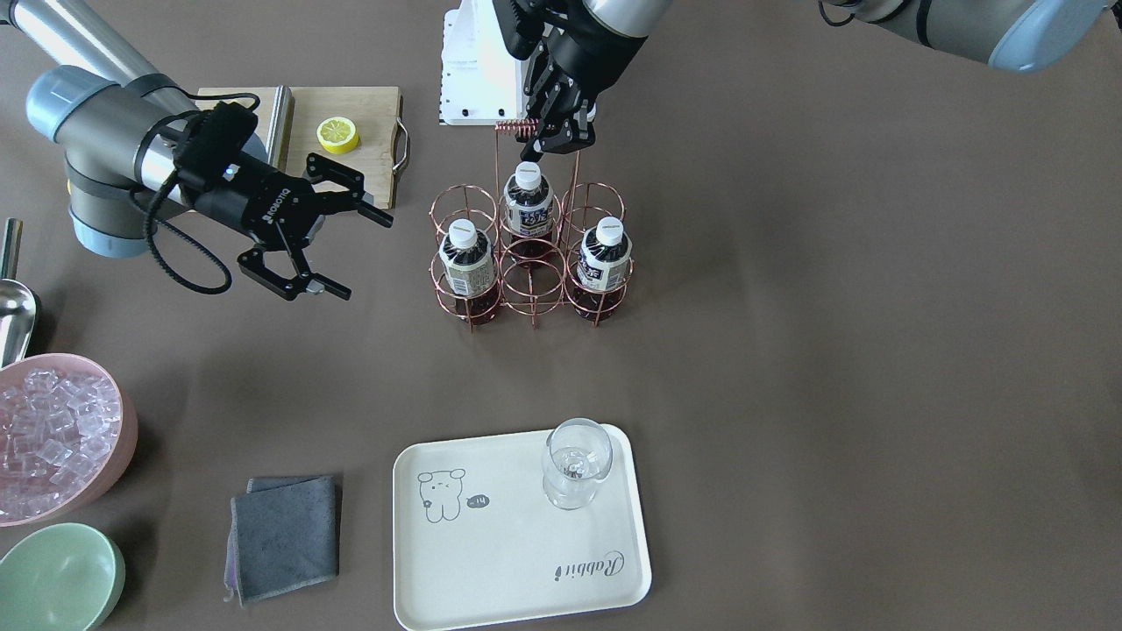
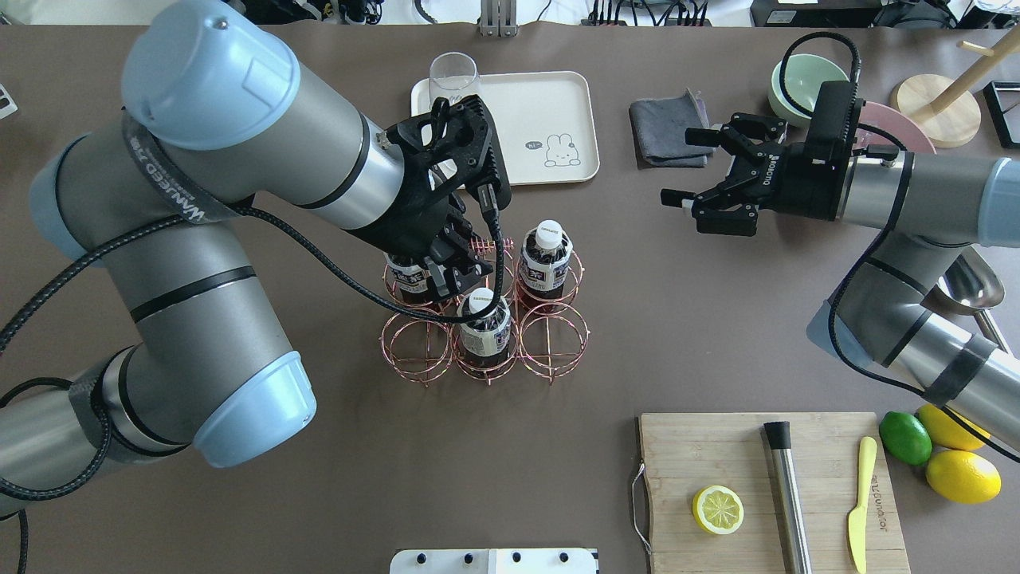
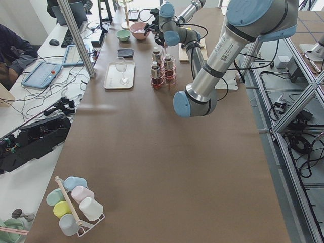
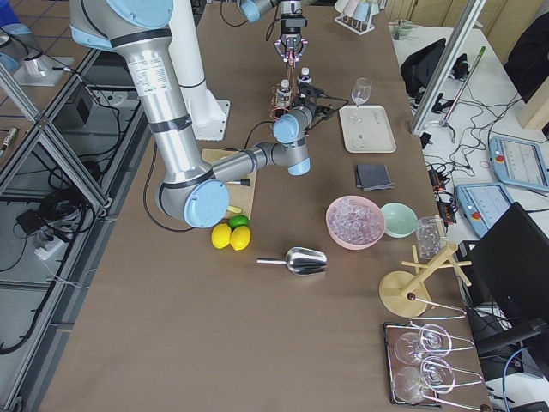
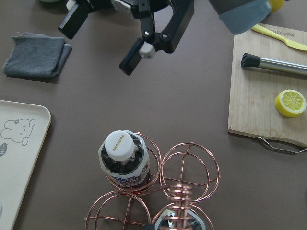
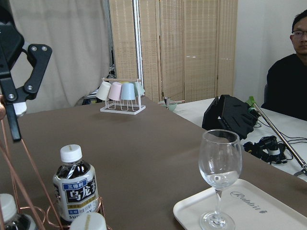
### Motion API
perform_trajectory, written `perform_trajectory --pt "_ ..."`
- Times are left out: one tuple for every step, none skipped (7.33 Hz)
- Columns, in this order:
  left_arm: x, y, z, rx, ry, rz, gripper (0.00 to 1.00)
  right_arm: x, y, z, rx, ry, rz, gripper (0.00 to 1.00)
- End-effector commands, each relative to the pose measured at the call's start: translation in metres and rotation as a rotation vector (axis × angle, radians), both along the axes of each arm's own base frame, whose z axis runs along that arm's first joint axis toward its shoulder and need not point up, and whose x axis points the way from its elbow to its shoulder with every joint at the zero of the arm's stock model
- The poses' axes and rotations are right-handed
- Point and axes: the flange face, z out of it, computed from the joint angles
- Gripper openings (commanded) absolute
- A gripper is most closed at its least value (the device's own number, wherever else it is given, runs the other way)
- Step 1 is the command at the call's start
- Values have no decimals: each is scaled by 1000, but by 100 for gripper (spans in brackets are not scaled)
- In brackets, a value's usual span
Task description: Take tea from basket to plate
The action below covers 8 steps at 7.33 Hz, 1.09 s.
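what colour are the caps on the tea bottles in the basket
White caps on all three tea bottles; clearest in the exterior front-facing view.

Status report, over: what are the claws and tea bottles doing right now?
Left gripper mostly closed, over the basket's robot-side tea bottle. Right gripper open, aside. All three in basket; plate holds a wine glass. Basket handle in left gripper.
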Motion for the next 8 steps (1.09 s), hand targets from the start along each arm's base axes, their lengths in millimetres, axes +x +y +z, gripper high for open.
perform_trajectory --pt "-5 -4 -1 -2 -4 -12 0 -49 30 -29 1 -65 -4 100" --pt "-9 -8 -1 1 -4 -20 0 -53 33 -33 -3 -74 -8 100" --pt "-13 -11 0 -6 -12 -26 0 -59 35 -42 -4 -86 -9 100" --pt "-13 -11 0 -7 -13 -26 0 -64 38 -41 -11 -87 -7 100" --pt "-13 -10 -2 -6 -12 -26 0 -70 44 -44 -15 -100 -4 100" --pt "-14 -11 -2 -10 -17 -28 0 -73 44 -42 -20 -93 1 100" --pt "-14 -11 -4 -13 -21 -28 0 -75 43 -42 -24 -94 11 100" --pt "-14 -11 -5 -13 -21 -28 0 -75 44 -38 -23 -87 12 100"
